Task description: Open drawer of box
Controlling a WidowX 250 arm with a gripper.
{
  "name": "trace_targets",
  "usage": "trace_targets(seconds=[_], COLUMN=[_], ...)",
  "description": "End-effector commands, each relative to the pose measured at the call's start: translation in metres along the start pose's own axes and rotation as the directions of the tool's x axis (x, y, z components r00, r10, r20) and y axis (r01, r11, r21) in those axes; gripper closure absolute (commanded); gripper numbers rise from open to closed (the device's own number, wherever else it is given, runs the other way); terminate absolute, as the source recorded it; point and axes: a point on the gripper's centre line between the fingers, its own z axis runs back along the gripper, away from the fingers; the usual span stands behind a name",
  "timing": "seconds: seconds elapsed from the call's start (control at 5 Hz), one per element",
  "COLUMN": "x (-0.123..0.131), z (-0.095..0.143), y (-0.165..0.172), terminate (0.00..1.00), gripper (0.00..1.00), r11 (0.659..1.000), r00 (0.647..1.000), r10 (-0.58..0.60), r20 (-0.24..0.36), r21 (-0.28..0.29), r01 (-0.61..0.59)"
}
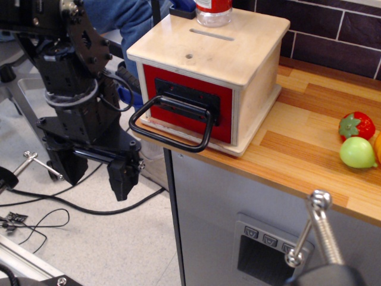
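**Drawer shut, gripper hanging off the counter's edge**

While the box (pixel 211 74) sat at the near corner of the wooden counter (pixel 309 149), its red-fronted drawer (pixel 189 102) looked pushed fully in, the front roughly flush with the pale plywood frame. The large black loop handle (pixel 172 122) stuck out from the black plate on that front and hung past the counter's edge, over the floor.

The gripper (pixel 98 170) was below and to the left of the handle, well clear of it and touching nothing. It pointed downward, with two dark fingers (pixel 124 176) set apart and an empty gap between them, so they were spread rather than pinching anything.

On the box's top were a narrow slot and a small round hole, and at the back stood the base of a clear plastic bottle (pixel 213 12) with a red label. Further right on the counter lay a toy strawberry (pixel 357 125) and a green toy fruit (pixel 358 152), just beside each other and well apart from the box. A grey cabinet (pixel 238 220) stood beneath the counter, and black cables (pixel 71 205) trailed on the floor.
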Motion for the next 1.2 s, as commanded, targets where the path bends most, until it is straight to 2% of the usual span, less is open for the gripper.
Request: trace_targets(seconds=[0.0, 0.2, 0.4, 0.6, 0.8, 1.0], x=[0.0, 0.038, 0.061, 0.075, 0.085, 0.09], z=[0.0, 0.011, 0.017, 0.017, 0.01, -0.004], y=[0.0, -0.004, -0.01, -0.014, -0.018, -0.021], terminate=[0.0, 0.0, 0.0, 0.0, 0.0, 0.0], gripper=[0.0, 0.0, 0.0, 0.0, 0.0, 0.0], r11=[1.0, 0.998, 0.995, 0.996, 0.999, 0.999], r00=[1.0, 0.998, 0.989, 0.974, 0.955, 0.951], r10=[0.0, 0.042, 0.055, 0.038, -0.002, -0.011], r20=[0.0, 0.048, 0.137, 0.225, 0.296, 0.309], r21=[0.0, -0.043, -0.094, -0.083, -0.036, 0.035], r01=[0.0, -0.04, -0.043, -0.02, 0.014, 0.0])
